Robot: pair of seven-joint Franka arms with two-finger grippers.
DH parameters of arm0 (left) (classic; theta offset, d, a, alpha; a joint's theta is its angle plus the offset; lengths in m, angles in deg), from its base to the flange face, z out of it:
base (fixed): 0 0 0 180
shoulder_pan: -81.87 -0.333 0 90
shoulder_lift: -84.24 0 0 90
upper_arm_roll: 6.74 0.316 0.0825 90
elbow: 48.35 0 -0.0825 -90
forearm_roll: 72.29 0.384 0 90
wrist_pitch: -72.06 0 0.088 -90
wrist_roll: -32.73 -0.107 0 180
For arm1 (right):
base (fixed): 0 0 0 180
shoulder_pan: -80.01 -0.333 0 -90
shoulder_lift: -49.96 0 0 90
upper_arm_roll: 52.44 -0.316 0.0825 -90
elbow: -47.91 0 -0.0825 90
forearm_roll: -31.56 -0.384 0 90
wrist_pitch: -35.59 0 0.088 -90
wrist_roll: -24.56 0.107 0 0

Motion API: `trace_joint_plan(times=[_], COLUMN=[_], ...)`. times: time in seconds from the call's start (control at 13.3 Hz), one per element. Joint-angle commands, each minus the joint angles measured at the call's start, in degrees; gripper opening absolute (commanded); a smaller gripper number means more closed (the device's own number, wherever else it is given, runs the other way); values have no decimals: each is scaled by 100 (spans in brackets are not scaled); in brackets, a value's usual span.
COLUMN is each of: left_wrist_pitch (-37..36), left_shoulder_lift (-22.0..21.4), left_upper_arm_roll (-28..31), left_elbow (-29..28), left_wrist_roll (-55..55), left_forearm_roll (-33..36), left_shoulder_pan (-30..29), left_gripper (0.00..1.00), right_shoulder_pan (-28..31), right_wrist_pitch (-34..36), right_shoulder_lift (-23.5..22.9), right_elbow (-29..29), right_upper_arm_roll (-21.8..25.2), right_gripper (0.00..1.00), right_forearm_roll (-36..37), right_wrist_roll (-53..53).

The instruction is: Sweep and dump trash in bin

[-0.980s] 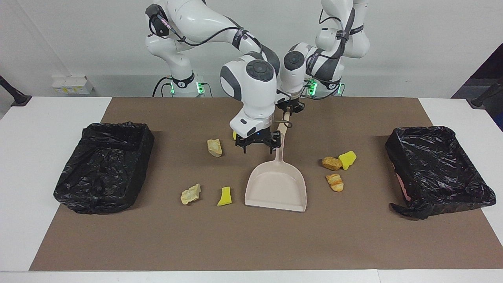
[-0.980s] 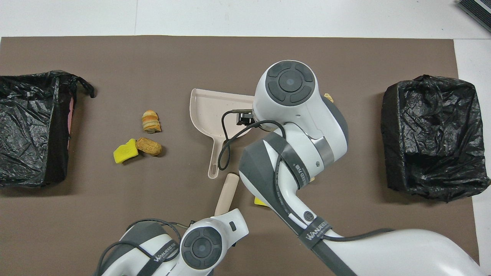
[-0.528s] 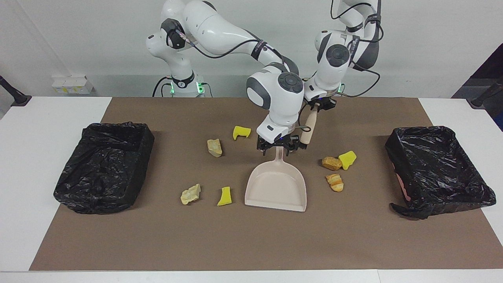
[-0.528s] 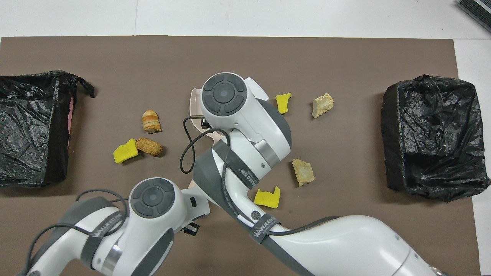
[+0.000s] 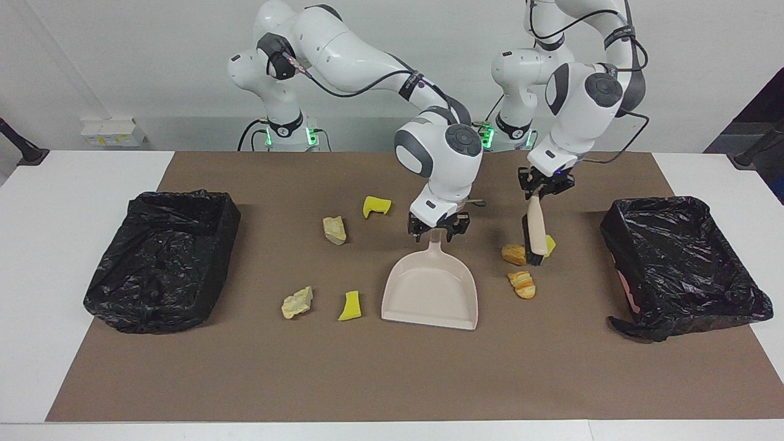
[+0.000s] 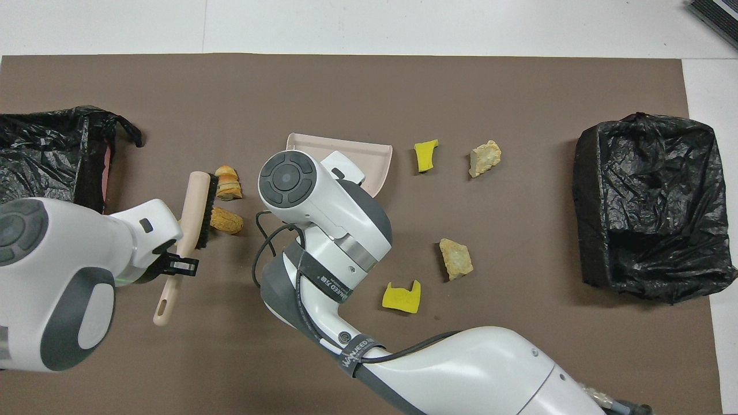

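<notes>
Facing view: the white worktop (image 5: 37,245) carries a brown mat (image 5: 367,380) that stops short of both end edges. The strip of mat along the edge farthest from the robots lies bare.

One black-lined bin (image 5: 162,263) sits at the right arm's end and another (image 5: 680,263) at the left arm's end, each straddling the mat's edge.

The right gripper (image 5: 438,229) is down at the handle tip of the beige dustpan (image 5: 429,294). The dustpan lies flat mid-mat with its mouth toward the bare strip. Whether the fingers clasp the handle I cannot tell.

The left gripper (image 5: 542,193) has its fingers closed on the handle of the brush (image 5: 537,229). The brush is held roughly level, head away from the robots.

A second ago the left gripper was by the dustpan handle. It has swung toward the left arm's end, and the right gripper has moved across and down.

The trash:
- A brown lump (image 5: 514,254) and a yellow sponge (image 5: 549,245) flank the brush head.
- A sliced lump (image 5: 522,285) lies beside the dustpan.
- Toward the right arm's end lie two beige chunks (image 5: 334,229) (image 5: 297,302) and two sponge pieces (image 5: 376,206) (image 5: 350,306).
- None of the scraps has moved.
</notes>
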Motion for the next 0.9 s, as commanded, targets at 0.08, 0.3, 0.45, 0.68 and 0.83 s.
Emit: trace_joint_plan(times=[0.08, 0.3, 0.45, 0.68, 0.83], left_wrist_pitch=[414, 425, 329, 319, 328], left_shoulder_lift=[780, 798, 798, 790, 798], left_upper_arm_roll=[-60, -68, -60, -60, -51], left_elbow=[418, 365, 287, 207, 224], left_wrist_roll=[59, 76, 76, 260, 437], left_forearm_roll=[410, 411, 437, 437, 437], left_shoulder_pan=[-472, -544, -579, -693, -824], left_gripper=[0, 0, 0, 0, 0], right_shoulder_pan=[0, -18, -18, 96, 149], right_wrist_pitch=[-170, -196, -214, -197, -222], right_shoulder_lift=[212, 212, 247, 475, 572], right_elbow=[-387, -378, -378, -396, -518], right_upper_arm_roll=[-6, -15, -15, -14, -6], right_gripper=[63, 12, 0, 0, 0], right_forearm_roll=[-11, 60, 60, 16, 95], right_wrist_roll=[125, 108, 29, -969, -1647])
